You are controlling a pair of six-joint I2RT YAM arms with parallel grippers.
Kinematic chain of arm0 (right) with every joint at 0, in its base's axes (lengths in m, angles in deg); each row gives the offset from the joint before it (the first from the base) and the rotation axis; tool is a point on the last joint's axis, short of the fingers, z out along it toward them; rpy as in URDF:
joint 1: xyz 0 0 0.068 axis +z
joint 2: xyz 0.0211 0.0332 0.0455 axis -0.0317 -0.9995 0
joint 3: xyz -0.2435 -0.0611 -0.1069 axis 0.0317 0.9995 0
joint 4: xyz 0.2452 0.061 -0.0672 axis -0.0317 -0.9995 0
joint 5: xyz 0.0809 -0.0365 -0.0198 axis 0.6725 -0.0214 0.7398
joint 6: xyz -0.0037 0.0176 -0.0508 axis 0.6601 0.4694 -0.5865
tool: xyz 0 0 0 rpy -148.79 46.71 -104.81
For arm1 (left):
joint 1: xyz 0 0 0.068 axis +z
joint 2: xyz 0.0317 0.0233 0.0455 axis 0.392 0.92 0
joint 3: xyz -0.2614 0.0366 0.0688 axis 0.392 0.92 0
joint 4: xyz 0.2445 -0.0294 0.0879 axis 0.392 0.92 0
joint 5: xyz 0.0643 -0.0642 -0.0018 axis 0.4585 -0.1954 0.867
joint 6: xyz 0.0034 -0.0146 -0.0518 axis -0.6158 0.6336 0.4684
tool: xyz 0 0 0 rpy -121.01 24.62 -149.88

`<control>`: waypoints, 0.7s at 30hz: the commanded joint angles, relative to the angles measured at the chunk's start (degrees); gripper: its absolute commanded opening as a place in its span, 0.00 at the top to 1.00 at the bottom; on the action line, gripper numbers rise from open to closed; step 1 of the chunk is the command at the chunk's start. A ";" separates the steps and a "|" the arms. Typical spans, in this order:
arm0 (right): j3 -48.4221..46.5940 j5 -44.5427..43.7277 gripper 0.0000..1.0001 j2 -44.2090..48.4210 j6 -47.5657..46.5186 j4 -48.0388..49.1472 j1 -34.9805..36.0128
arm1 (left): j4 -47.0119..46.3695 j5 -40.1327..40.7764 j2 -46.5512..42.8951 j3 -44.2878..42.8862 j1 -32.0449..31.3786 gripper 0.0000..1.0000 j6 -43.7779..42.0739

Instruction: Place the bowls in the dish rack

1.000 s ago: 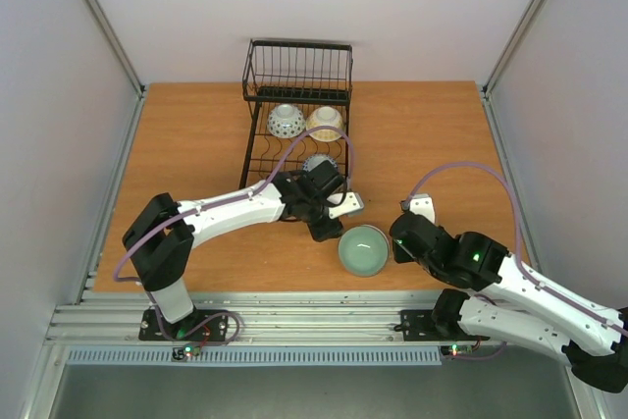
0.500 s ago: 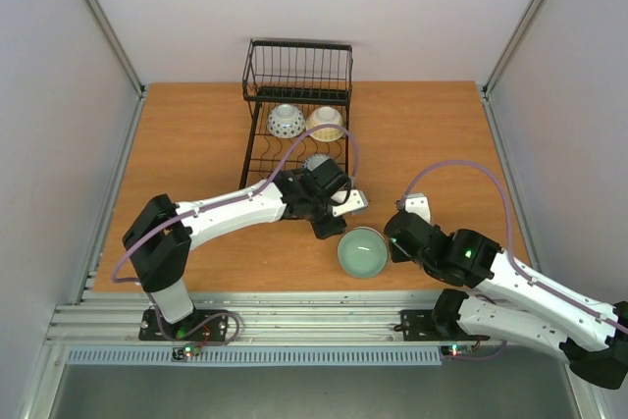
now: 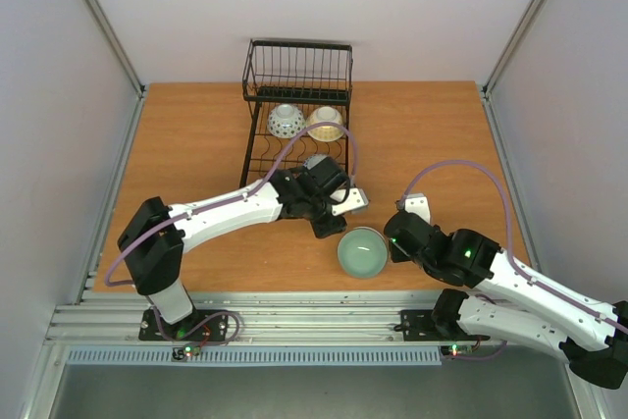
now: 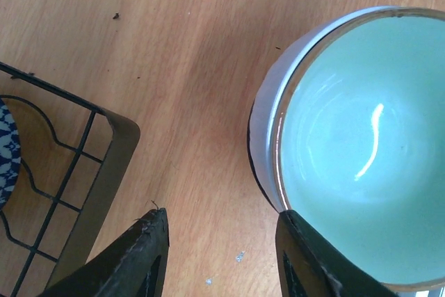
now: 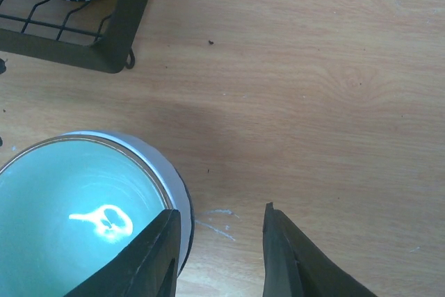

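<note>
A wooden table point(image 3: 196, 144) glows orange-brown under even light, boxed in by white walls point(image 3: 392, 7), grey metal posts point(image 3: 102, 17) at the corners and an aluminium rail point(image 3: 314, 317) along the near edge.

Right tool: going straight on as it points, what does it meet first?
Likely the table, bare ahead of the right tool; one finger sits right beside the green bowl and may graze its wall first. Depth unclear.
</note>
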 commanded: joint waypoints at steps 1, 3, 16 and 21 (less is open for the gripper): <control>0.32 -1.70 0.66 -0.01 -0.14 0.49 0.50 | -0.21 -1.55 1.22 0.59 -1.14 0.56 -0.44; 0.27 -1.80 0.66 -0.28 -0.14 0.48 0.51 | -0.45 -1.77 1.59 0.63 -1.30 0.56 -0.42; 0.22 -2.22 0.66 -1.06 -0.05 0.34 0.51 | -0.18 -2.86 3.71 0.94 -2.67 0.57 -0.39; 0.20 -2.25 0.66 -0.98 0.04 0.33 0.59 | -0.05 -3.03 4.76 0.76 -3.22 0.57 -0.52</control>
